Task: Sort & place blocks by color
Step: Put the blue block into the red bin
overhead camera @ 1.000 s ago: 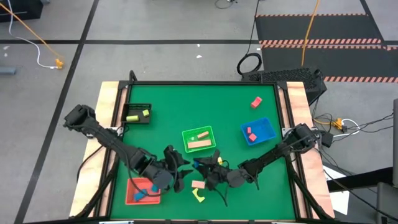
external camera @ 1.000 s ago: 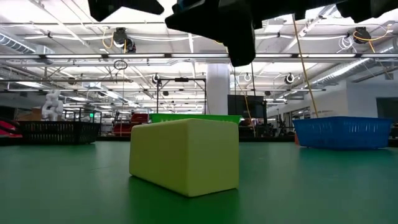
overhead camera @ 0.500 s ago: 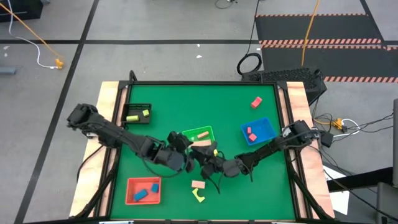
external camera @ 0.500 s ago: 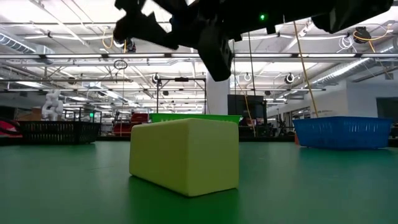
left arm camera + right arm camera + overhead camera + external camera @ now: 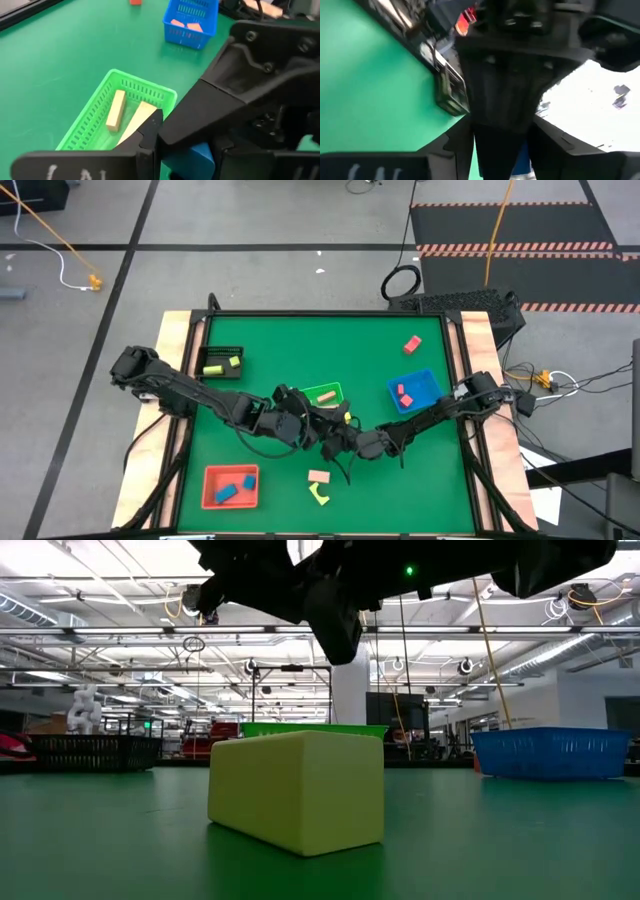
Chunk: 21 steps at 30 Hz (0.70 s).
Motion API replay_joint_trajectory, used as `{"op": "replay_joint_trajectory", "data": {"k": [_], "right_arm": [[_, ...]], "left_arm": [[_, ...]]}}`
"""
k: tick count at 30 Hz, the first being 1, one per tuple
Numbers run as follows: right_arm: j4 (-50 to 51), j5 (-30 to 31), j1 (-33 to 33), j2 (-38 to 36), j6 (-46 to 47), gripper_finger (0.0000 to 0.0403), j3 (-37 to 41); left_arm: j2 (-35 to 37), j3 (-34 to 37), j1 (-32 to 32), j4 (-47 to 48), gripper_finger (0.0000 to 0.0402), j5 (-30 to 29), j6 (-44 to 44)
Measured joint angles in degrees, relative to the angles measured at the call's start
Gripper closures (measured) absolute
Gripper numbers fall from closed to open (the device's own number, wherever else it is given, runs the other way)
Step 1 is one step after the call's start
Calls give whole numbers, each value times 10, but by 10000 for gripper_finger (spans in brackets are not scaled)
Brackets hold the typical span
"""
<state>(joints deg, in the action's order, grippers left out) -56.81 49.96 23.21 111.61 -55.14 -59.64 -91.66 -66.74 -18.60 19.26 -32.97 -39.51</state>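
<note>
My left gripper (image 5: 300,427) and my right gripper (image 5: 336,440) meet tip to tip just near of the green tray (image 5: 322,386). The tray holds two cream bars (image 5: 116,110). The left gripper is shut on a small blue block (image 5: 192,156). The right gripper is open, with a finger on either side of the left gripper's tip, and I cannot tell if it touches. Both are raised above the table. A pink-cream block (image 5: 319,477) and a yellow-green arch (image 5: 320,495) lie on the mat near the near edge. The arch (image 5: 297,790) fills the low view. My left gripper pinches the blue block (image 5: 192,156) between its two fingers, with one finger (image 5: 150,132) beside the block's side face. The block is lifted clear of the table. The right gripper's body, right in front, hides the rest of the hold.
The red tray (image 5: 212,473) at the near left holds two blue blocks. The blue tray (image 5: 432,385) at the right holds red pieces, and a red block (image 5: 412,344) lies beyond it. The black tray (image 5: 222,351) at the far left holds yellow-green pieces.
Both grippers have moved together from the near part of the table toward the far edge, up to the green tray. The left one has left the red tray's side and moved toward the far edge. The blue block has travelled with them.
</note>
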Motion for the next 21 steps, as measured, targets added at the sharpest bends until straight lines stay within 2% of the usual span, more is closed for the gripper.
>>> {"op": "replay_joint_trajectory", "data": {"k": [4,12,17,21], "right_arm": [[6,-7,5,0,116,243,0],[7,-7,21,0,250,171,0],[59,-2,36,-2,368,136,-2],[131,3,59,0,495,124,0]], "left_arm": [[0,0,-6,3,320,8,12],[0,0,-14,7,320,3,23],[0,1,-18,21,320,16,20],[1,0,-28,75,320,26,-3]]}}
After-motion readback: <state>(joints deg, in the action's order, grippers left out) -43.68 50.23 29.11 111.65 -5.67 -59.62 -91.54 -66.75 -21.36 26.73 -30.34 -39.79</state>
